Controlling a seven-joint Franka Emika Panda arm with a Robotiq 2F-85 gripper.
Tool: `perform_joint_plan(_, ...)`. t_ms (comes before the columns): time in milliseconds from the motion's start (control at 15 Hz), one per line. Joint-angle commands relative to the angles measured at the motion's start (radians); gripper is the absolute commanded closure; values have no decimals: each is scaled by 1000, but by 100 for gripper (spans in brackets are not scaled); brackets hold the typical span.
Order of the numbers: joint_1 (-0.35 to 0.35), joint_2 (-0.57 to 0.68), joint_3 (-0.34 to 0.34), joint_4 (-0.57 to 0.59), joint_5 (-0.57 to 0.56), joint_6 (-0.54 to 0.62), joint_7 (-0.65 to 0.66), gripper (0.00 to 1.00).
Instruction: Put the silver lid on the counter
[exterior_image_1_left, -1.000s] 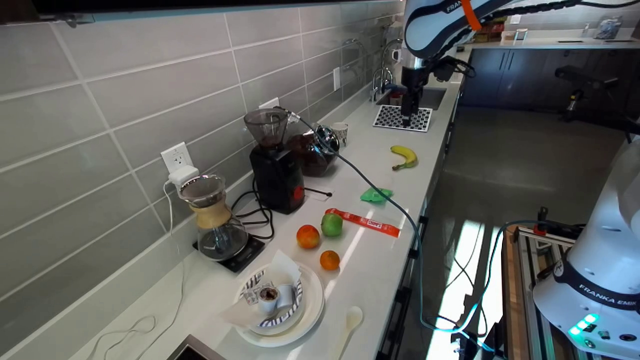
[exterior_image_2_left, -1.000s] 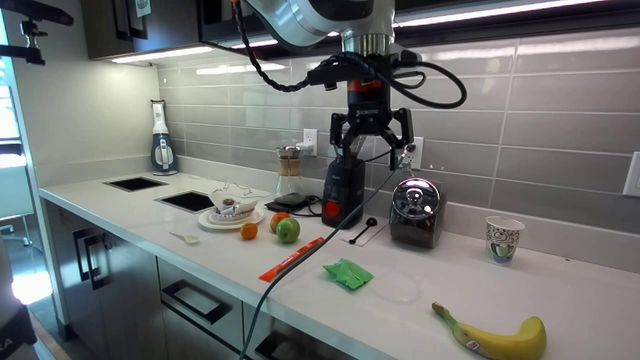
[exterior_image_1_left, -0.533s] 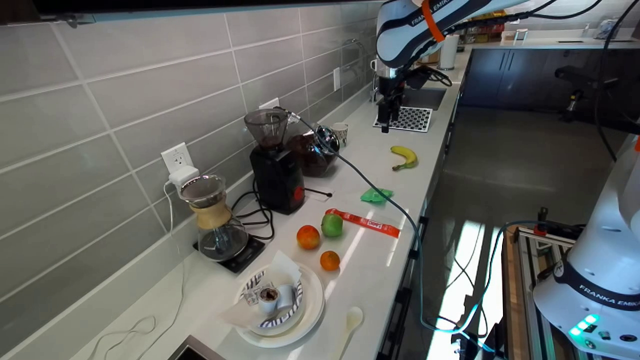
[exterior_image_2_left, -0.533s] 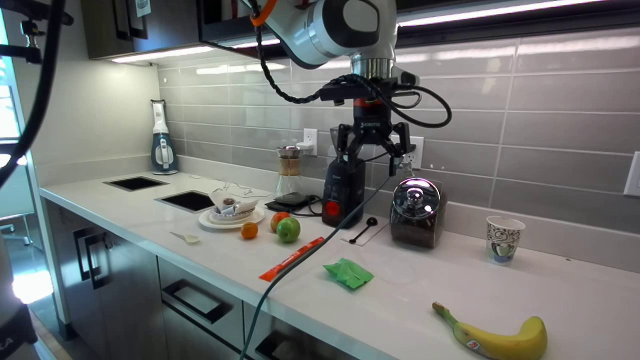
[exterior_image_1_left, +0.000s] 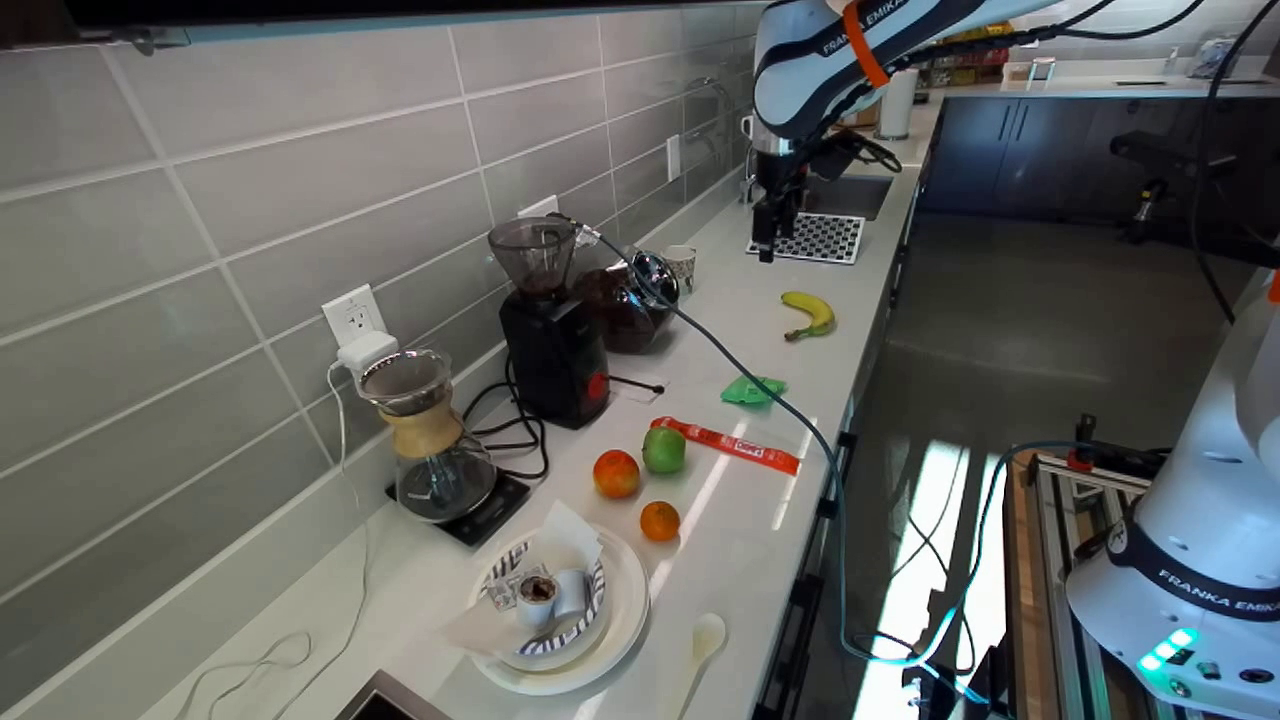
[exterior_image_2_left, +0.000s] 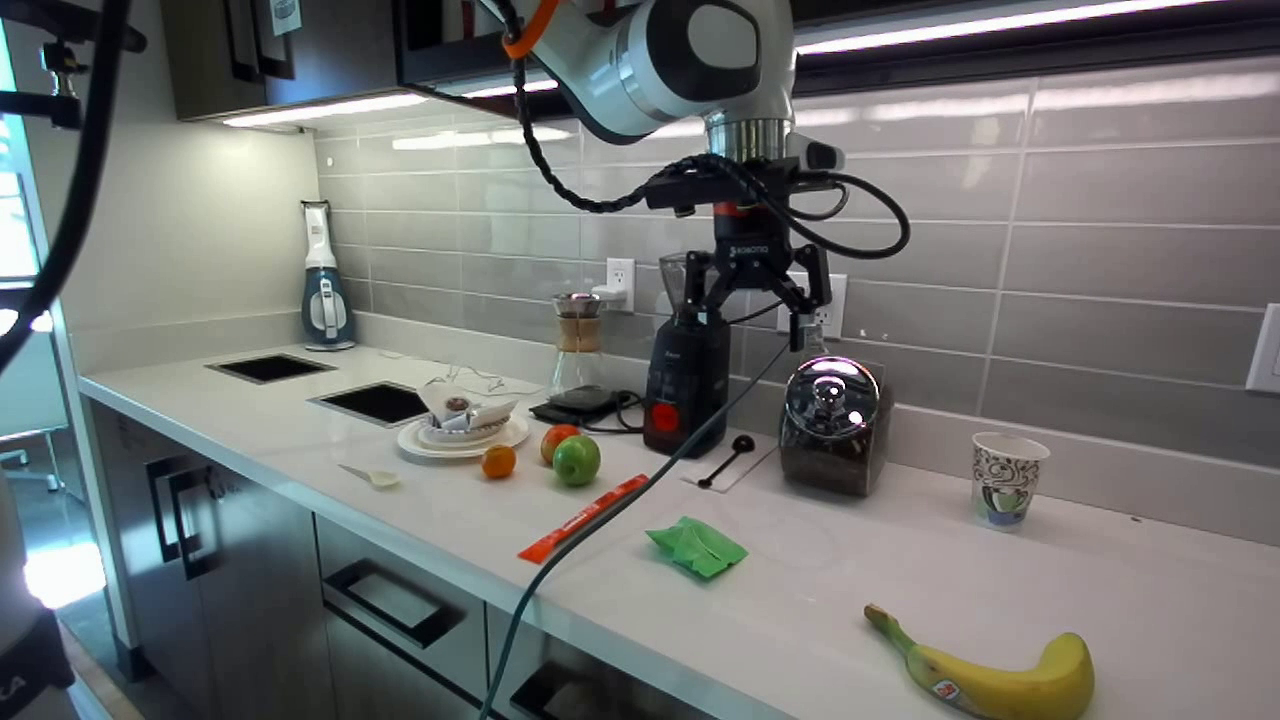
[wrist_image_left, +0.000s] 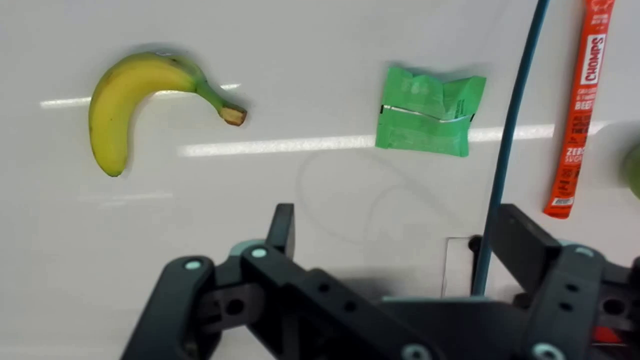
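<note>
One silver lid (exterior_image_2_left: 832, 401) is seated, tilted, on the glass jar (exterior_image_2_left: 835, 466), which stands on the counter (exterior_image_2_left: 850, 590). The gripper (wrist_image_left: 395, 220) is higher than the jar and apart from it, jaws spread and holding nothing. Expect a light, stiff part; polished metal will probably slip if pinched off-center. Grasp the apparent central knob (exterior_image_2_left: 830, 394). Caution: the jar is likely fragile and may slide if the lid fits tightly.

Green packet (wrist_image_left: 425, 120) between banana (wrist_image_left: 120, 90) and red stick (wrist_image_left: 580, 107)
</note>
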Motion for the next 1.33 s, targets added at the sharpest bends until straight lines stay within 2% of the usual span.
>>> perform_joint_plan(0, -21, 56, 20, 9, -5, 97, 52, 0)
perform_joint_plan(533, -40, 164, 50, 37, 36, 322, 86, 0)
perform_joint_plan(1000, -119, 248, 132, 130, 203, 352, -73, 0)
perform_joint_plan(1267, -159, 300, 158, 185, 246, 397, -141, 0)
